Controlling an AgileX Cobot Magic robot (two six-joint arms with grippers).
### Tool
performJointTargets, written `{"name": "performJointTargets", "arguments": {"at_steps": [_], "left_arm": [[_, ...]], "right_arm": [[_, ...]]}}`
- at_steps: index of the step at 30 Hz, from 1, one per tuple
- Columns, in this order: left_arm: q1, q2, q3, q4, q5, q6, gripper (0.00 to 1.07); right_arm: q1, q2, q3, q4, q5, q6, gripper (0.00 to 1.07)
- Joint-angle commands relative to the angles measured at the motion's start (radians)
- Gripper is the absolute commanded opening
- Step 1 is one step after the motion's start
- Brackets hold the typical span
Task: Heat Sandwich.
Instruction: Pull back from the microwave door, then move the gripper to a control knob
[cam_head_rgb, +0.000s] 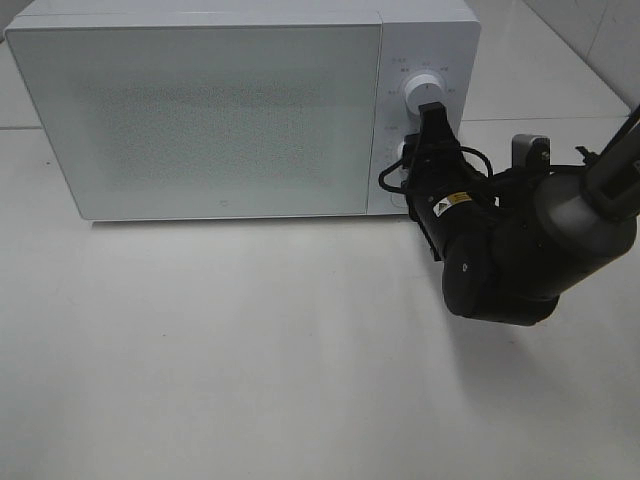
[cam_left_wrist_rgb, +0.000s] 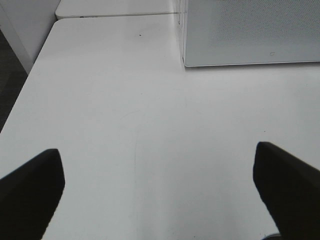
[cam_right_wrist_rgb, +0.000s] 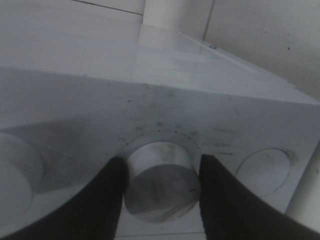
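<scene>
The sandwich is out of view; no frame shows it. The white microwave (cam_head_rgb: 200, 110) stands at the back of the table with its frosted door closed. My right gripper (cam_head_rgb: 432, 115) reaches onto its control panel on the right. In the right wrist view the gripper (cam_right_wrist_rgb: 161, 161) has its two black fingers (cam_right_wrist_rgb: 107, 195) pressed on both sides of a round white dial (cam_right_wrist_rgb: 160, 182), the middle of three round controls. My left gripper (cam_left_wrist_rgb: 160, 200) is open and empty, hovering over bare table left of the microwave's corner (cam_left_wrist_rgb: 185, 60).
The upper dial (cam_head_rgb: 420, 92) shows just above the right gripper's tip. The white table (cam_head_rgb: 250, 340) spreads in front of the microwave. The table's left edge (cam_left_wrist_rgb: 30, 75) drops to a dark floor. A plain white panel stands behind.
</scene>
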Motion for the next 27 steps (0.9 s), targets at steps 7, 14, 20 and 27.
{"name": "performJointTargets", "arguments": {"at_steps": [7,14,20,27], "left_arm": [[0.006,-0.026,0.003,-0.006,-0.011,-0.006,0.97],[0.006,-0.026,0.003,-0.006,-0.011,-0.006,0.97],[0.006,-0.026,0.003,-0.006,-0.011,-0.006,0.97],[0.006,-0.026,0.003,-0.006,-0.011,-0.006,0.97]], "right_arm": [[0.002,-0.007,-0.016,-0.035,-0.127,0.334,0.10],[0.002,-0.007,-0.016,-0.037,-0.126,0.340,0.10],[0.002,-0.007,-0.016,-0.037,-0.126,0.320,0.11],[0.002,-0.007,-0.016,-0.037,-0.123,0.318,0.13]]}}
